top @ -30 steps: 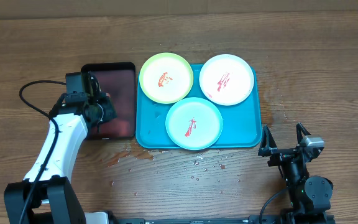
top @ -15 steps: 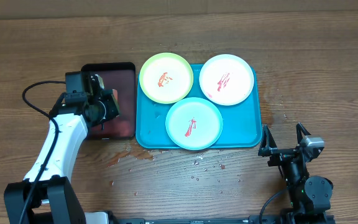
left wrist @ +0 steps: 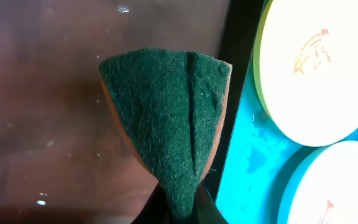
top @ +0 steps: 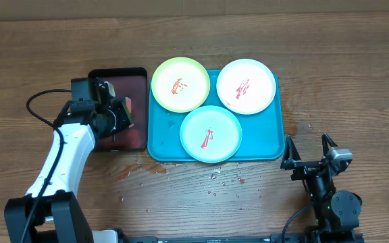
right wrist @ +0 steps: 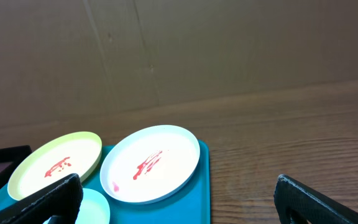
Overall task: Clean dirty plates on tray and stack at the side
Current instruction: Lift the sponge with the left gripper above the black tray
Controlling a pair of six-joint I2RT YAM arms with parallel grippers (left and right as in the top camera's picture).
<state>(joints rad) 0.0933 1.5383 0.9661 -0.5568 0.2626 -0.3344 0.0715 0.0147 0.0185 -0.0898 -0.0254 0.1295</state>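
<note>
The tray (top: 265, 138) lies on the table (top: 356, 81). On the tray are the far-left plate (top: 180, 84), overhanging its rim, the far-right plate (top: 246, 86), and the near plate (top: 211, 133), before and between them. The smaller tray (top: 123, 84) lies just left of the tray, with the sponge (left wrist: 179, 112) above its right side.

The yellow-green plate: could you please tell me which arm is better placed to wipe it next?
Left, I'd say. The left hand is shut on a sponge over the dark tray, right beside the yellow-green plate. The right hand is open and empty, off the opposite corner of the blue tray.
</note>
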